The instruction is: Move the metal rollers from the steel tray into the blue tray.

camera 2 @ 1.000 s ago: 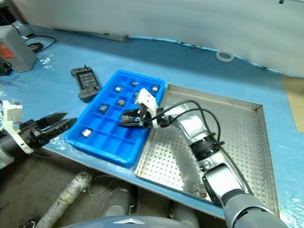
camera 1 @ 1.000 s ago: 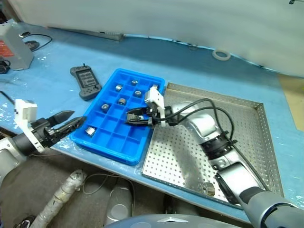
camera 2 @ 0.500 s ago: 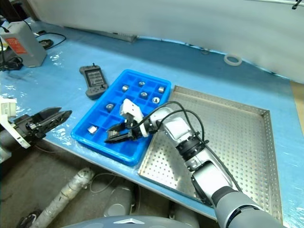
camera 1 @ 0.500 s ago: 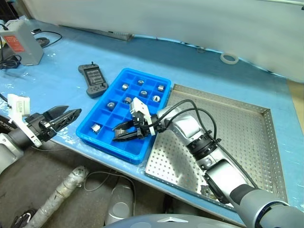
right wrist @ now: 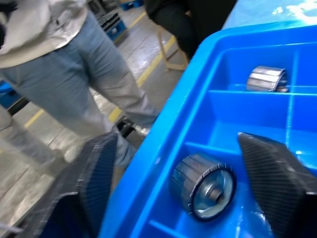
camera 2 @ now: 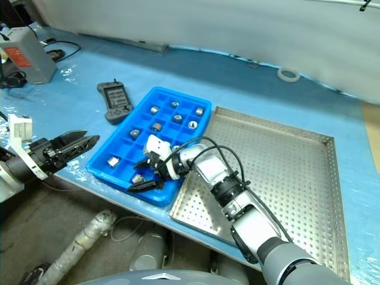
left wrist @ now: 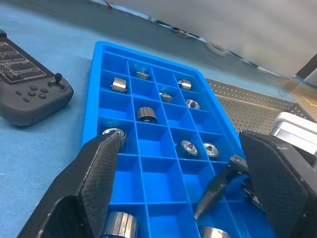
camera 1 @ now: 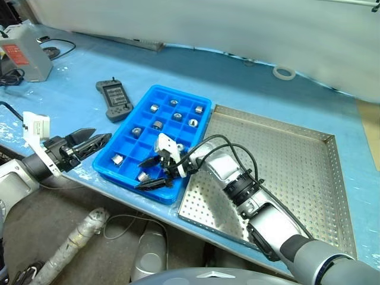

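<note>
r gripper [camera 1: 148, 173] open over blue tray [camera 1: 199, 101] — roller [right wrist: 203, 186] dropped in

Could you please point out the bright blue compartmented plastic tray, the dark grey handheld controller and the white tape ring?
Blue plastic tray [camera 1: 155, 90]: left eye view, on its far rim.
Dark grey handheld controller [camera 1: 114, 100]: left eye view, on its face.
White tape ring [camera 1: 284, 73]: left eye view, on the ring's band.

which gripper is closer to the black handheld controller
Left. The left gripper hovers off the blue tray's near-left edge, just below the controller. The right gripper is open over the tray's near end, farther away.
</note>
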Robot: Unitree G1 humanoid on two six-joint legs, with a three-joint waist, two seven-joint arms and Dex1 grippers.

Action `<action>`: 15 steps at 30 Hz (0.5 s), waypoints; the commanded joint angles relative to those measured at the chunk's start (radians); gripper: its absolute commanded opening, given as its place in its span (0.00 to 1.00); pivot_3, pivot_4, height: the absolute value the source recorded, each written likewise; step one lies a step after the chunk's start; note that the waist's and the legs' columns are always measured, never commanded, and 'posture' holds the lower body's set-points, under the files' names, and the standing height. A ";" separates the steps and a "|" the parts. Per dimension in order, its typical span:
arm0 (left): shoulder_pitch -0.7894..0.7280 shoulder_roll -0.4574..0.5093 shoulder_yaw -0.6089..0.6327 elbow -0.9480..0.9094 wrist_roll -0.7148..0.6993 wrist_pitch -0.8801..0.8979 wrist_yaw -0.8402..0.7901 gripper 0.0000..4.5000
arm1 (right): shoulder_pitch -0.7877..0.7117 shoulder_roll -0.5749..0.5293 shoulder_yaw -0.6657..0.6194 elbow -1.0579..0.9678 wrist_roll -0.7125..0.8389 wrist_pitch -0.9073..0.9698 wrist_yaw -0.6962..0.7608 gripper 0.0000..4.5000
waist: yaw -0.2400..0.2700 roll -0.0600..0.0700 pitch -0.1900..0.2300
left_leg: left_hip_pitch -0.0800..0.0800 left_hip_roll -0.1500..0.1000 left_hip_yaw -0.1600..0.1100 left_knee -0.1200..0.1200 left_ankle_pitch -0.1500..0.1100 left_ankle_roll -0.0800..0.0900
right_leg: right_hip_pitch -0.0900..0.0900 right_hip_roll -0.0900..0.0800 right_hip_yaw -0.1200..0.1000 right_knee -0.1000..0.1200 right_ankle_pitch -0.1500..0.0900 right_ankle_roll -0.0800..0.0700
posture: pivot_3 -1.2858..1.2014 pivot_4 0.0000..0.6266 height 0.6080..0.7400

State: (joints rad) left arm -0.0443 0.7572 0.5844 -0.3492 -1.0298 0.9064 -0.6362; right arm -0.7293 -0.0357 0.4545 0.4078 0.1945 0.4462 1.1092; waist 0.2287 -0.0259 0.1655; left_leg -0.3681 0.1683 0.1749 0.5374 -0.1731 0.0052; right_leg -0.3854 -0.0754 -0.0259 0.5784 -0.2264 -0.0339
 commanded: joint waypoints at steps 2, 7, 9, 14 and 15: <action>-0.053 -0.013 -0.039 0.024 0.001 -0.031 -0.011 0.89 | -0.001 -0.046 -0.069 -0.045 0.003 -0.011 -0.034 0.99 | 0.004 0.000 0.000 | 0.000 0.000 0.000 0.000 0.002 -0.002 | 0.000 0.000 0.000 0.000 0.000 0.000 | 0.64 0.24 1.00; -0.194 -0.072 -0.157 0.107 0.044 -0.075 -0.030 0.89 | -0.006 -0.137 -0.233 -0.164 0.054 0.012 -0.121 0.99 | 0.000 -0.001 -0.001 | 0.000 -0.001 0.000 0.000 0.004 -0.007 | 0.000 0.000 0.001 0.003 0.000 0.000 | 0.59 0.24 1.00; -0.271 -0.110 -0.221 0.175 0.084 -0.106 -0.051 0.89 | 0.006 -0.180 -0.300 -0.215 0.048 0.009 -0.185 0.99 | -0.012 -0.004 -0.003 | 0.000 -0.001 0.000 0.001 0.005 -0.008 | 0.000 0.000 0.001 0.005 0.000 0.000 | 0.57 0.24 1.00; -0.445 -0.216 -0.375 0.360 0.211 -0.203 -0.122 0.89 | 0.107 -0.281 -0.412 -0.382 0.023 0.036 -0.325 0.99 | -0.053 -0.008 -0.005 | 0.000 -0.002 0.000 0.002 0.006 -0.009 | 0.001 0.000 0.002 0.006 0.002 0.003 | 0.52 0.24 1.00; -0.473 -0.235 -0.393 0.398 0.237 -0.227 -0.132 0.89 | 0.128 -0.294 -0.426 -0.406 0.019 0.039 -0.350 0.99 | -0.071 -0.009 -0.006 | 0.000 -0.002 0.000 0.003 0.006 -0.009 | 0.001 0.000 0.002 0.006 0.003 0.004 | 0.51 0.24 1.00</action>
State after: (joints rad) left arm -0.4888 0.5265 0.2091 0.0289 -0.8250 0.7245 -0.7421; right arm -0.6116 -0.3215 0.0604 0.0638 0.2135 0.4813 0.7921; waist 0.1575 -0.0346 0.1596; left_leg -0.3685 0.1666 0.1752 0.5402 -0.1676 -0.0031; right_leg -0.3843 -0.0751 -0.0235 0.5834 -0.2235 -0.0298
